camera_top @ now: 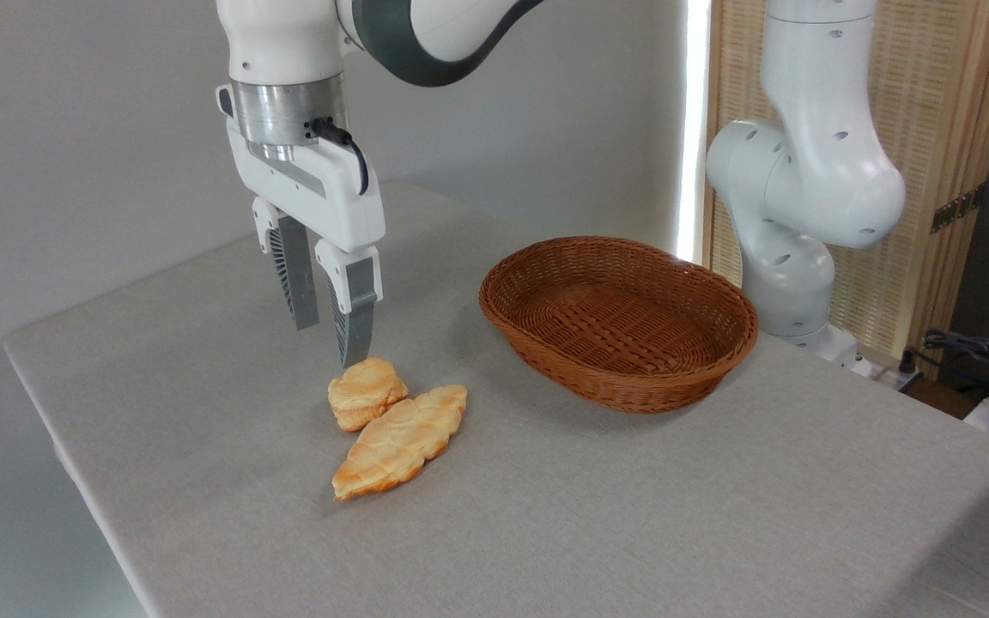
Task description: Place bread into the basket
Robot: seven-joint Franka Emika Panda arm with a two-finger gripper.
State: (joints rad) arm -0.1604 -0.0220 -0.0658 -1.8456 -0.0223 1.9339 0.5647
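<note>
Overhead, the gripper (331,342) hangs with jaws spread well above the bread (364,392), seemingly lined up to straddle it; the basket (619,322) waits beyond.

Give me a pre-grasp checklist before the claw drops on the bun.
1. Claw open, nothing held: ok.
2. Claw above the bun: ok, near fingertip well over its top; exact centring cannot tell from this single view.
3. Bun free of neighbours: not ok, the leaf-shaped pastry lies against its right side.
4. Wicker basket empty and upright: ok.
5. Table between bun and basket unobstructed: ok.
</note>
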